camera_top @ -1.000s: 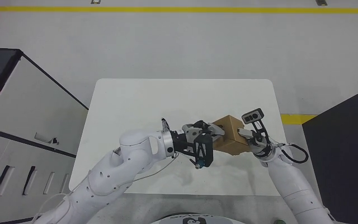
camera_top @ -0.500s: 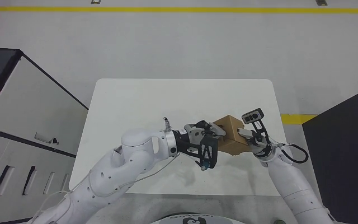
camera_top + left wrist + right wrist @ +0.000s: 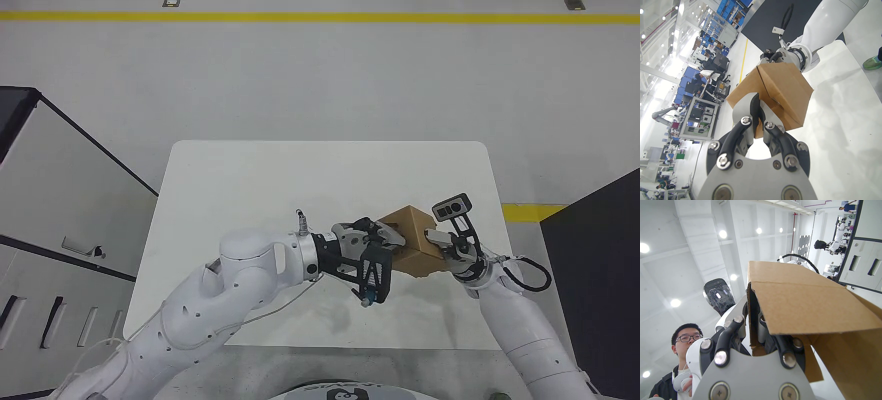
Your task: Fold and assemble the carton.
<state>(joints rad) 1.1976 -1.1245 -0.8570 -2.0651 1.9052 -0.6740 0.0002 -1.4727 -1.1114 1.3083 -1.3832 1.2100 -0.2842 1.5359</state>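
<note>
Carton (image 3: 412, 240) hangs well above the white table (image 3: 250, 190), over its near right part, held between both arms. Left gripper (image 3: 758, 111) is pinched tight on a lower corner flap. The right gripper (image 3: 753, 323) is clamped over an end wall — one finger inside, one outside. I judge it light corrugated board: stiff across panels, weak at creases, easily crushed — best gripped on panel edges close to folds. Beyond it the tabletop offers wide room leftward and toward the far edge; the right edge lies close.
</note>
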